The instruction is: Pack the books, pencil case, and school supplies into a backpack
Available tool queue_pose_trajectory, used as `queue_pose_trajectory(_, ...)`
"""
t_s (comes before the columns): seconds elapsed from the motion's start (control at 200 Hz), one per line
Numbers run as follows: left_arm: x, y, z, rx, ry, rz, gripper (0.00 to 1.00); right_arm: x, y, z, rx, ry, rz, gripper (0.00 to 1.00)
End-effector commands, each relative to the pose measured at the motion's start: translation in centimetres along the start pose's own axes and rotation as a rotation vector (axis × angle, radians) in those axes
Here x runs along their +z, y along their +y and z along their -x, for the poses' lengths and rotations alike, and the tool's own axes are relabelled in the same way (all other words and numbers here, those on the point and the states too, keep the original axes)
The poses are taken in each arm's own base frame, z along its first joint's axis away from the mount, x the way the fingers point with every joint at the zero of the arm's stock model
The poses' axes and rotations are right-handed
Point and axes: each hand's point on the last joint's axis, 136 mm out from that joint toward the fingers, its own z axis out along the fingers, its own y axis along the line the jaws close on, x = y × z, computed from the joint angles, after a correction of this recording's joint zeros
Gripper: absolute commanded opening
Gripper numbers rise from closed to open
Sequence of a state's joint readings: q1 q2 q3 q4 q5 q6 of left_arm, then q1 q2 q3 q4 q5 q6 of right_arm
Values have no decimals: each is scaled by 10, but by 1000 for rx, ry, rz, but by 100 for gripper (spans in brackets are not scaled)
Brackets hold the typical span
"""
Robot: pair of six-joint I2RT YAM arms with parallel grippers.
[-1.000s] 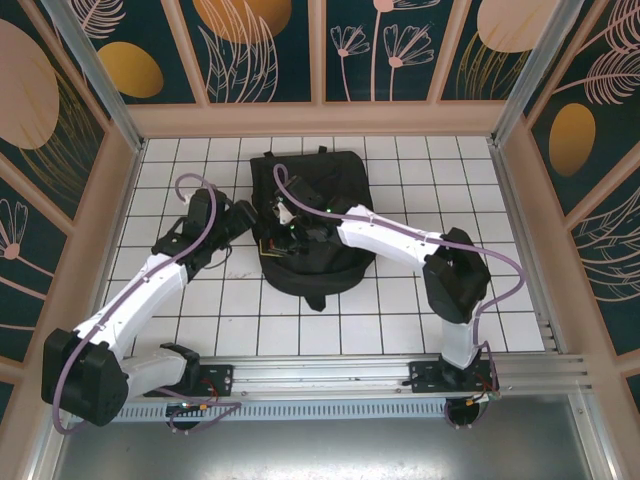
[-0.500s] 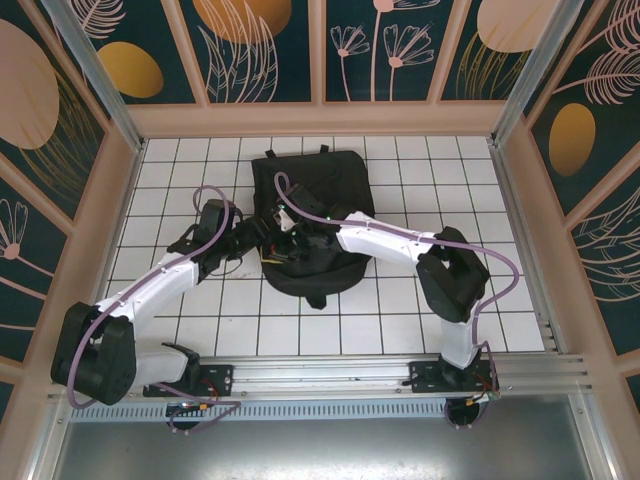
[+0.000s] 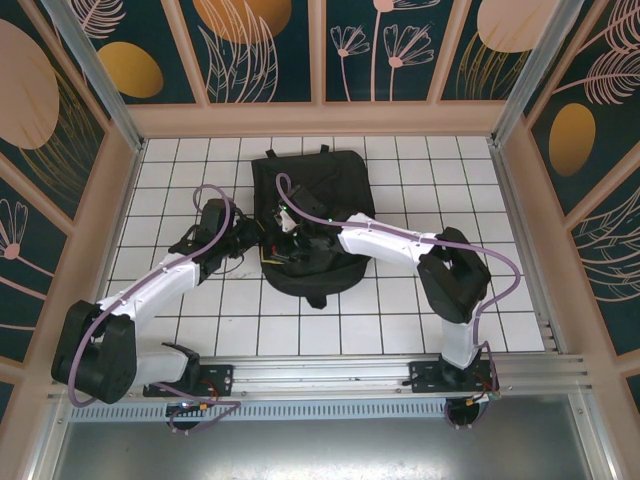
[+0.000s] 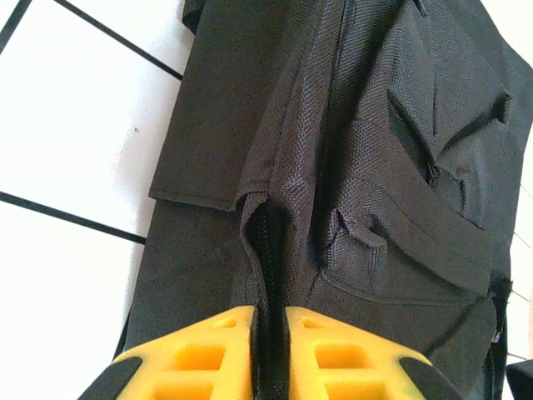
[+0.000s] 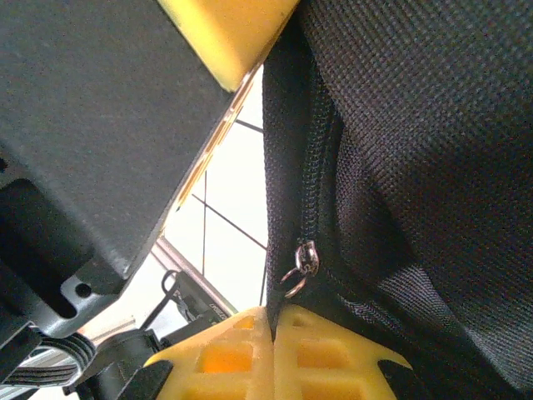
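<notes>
From the rail [image 3: 330, 372] at the near edge, I am seeing both arms reaching in over the white tiled table [image 3: 400, 320] and meeting at the near-left side of the backpack [image 3: 320, 170]. The left gripper [image 4: 268, 354] is pinching narrow: its yellow fingers [image 4: 208, 354] are standing almost together, with a raised ridge of black fabric running down between them, so it is holding the backpack by that fold. Just beside it, the right gripper [image 5: 271, 354] is sitting with its jaws pressed together at the zipper edge. A small metal zip pull [image 5: 300, 268] is hanging just above the fingertips, and I am not able to tell whether any fabric is caught between them. Through the right wrist camera, the left gripper's dark body and one yellow finger are looming close overhead. The backpack is lying flat on the tiles at the middle of the table, towards the far side, pockets facing up and one strap end poking out toward me. Behind it, painted wall panels [image 3: 270, 50] are closing off the far end.
</notes>
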State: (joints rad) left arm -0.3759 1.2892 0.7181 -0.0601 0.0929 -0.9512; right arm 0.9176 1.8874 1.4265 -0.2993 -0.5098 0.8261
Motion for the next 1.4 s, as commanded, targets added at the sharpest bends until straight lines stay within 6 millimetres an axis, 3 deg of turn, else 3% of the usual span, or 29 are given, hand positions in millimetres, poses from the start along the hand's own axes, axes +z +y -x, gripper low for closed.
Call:
queue_pose_trajectory(0.0,-2,7,4,31,-33,33,17,-16,16,-4,-17,-9,39,0)
queue_pose_trajectory(0.245,-6,14,5,24,-52,53,17,-19,16,-5,-15,-14,39,0)
queue_pose_trajectory(0.5,-14,14,4,20,-65,37,26,-19,12,-6,-12,-13,28,0)
queue_pose_trajectory(0.846,1,7,-3,4,-18,-10,27,-16,15,-11,-12,4,47,0)
queue_pose_trajectory(1.056,9,-1,-2,8,-3,-37,34,-11,19,-17,-28,30,61,0)
queue_pose_trajectory(1.186,16,0,1,15,-10,-26,21,-8,18,-19,-26,42,55,0)
queue_pose_trajectory(1.266,18,2,7,34,-31,3,0,-7,14,-20,-18,51,41,0)
queue_pose_trajectory(1.396,13,9,22,60,-97,76,0,-9,4,-30,-3,81,-1,0)
